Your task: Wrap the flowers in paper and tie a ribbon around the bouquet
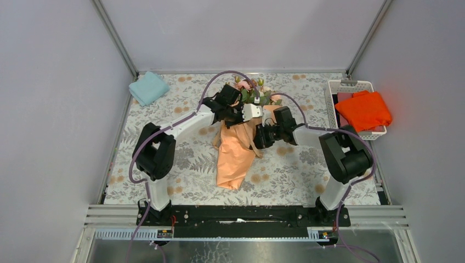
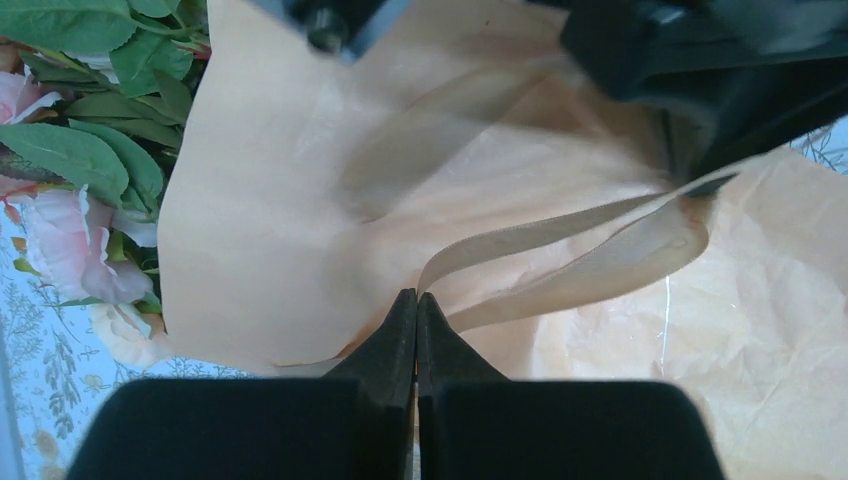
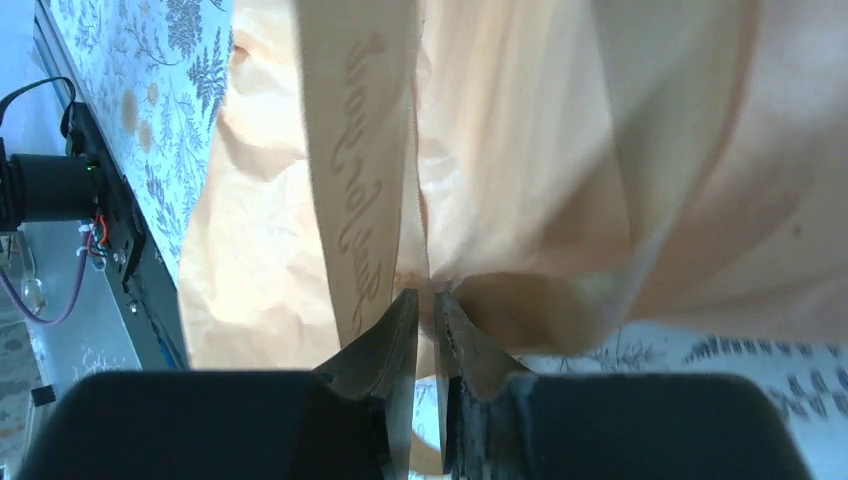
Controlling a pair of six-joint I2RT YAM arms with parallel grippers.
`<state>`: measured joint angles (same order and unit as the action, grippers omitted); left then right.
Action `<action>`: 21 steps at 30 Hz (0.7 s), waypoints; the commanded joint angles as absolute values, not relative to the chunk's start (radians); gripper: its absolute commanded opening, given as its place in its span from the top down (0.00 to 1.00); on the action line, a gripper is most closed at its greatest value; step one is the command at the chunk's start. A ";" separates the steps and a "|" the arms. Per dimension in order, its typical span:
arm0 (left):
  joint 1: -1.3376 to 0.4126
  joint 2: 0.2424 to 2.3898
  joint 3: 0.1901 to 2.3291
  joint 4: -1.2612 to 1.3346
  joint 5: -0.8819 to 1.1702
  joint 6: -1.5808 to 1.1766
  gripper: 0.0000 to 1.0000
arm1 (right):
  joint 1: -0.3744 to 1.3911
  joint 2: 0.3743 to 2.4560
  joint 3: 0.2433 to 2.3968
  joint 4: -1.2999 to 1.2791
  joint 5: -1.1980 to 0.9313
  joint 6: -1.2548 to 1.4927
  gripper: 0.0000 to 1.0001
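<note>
Bouquet (image 1: 236, 143) lies at the middle of the table (image 1: 181, 159), with its flowers (image 1: 253, 92) pointing to 12 o'clock and the paper (image 1: 230, 164) tail trailing toward 6 o'clock. Ribbon (image 2: 560, 235) loops over the paper between both claws. Left claw (image 2: 416, 300), at the bouquet's 10 o'clock, is pinched tight on the ribbon. Right claw (image 3: 428, 300), at its 3 o'clock, stands narrow, beside the lettered ribbon. Blue cloth (image 1: 148, 87) sits at the table's 11 o'clock, and a basket (image 1: 351, 85) holding orange cloth (image 1: 363, 110) sits at 2 o'clock.

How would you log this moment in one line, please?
left claw: shut on tan-brown ribbon strip | right claw: just opening
</note>
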<state>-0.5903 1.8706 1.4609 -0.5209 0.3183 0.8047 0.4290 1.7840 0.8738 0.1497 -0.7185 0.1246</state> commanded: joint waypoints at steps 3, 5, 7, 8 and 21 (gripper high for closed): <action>-0.583 1.899 1.478 -0.439 0.307 0.676 1.00 | 0.330 1.573 0.844 0.068 -0.578 0.199 0.78; -0.582 1.904 1.478 -0.431 0.317 0.647 1.00 | 0.316 1.511 0.839 0.042 -0.493 0.205 0.74; -0.581 1.911 1.481 -0.431 0.323 0.623 1.00 | 0.315 1.455 0.838 0.036 -0.461 0.200 0.71; -0.580 1.914 1.479 -0.430 0.325 0.616 1.00 | 0.318 1.433 0.833 0.043 -0.461 0.205 0.71; -0.535 1.968 1.443 -0.397 0.436 0.510 1.00 | 0.543 1.429 0.487 0.973 -0.682 -0.031 0.54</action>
<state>-0.5514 1.9469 1.4609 -0.4633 0.3523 0.5674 0.5472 1.3567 0.4473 0.6659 -0.6582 0.1230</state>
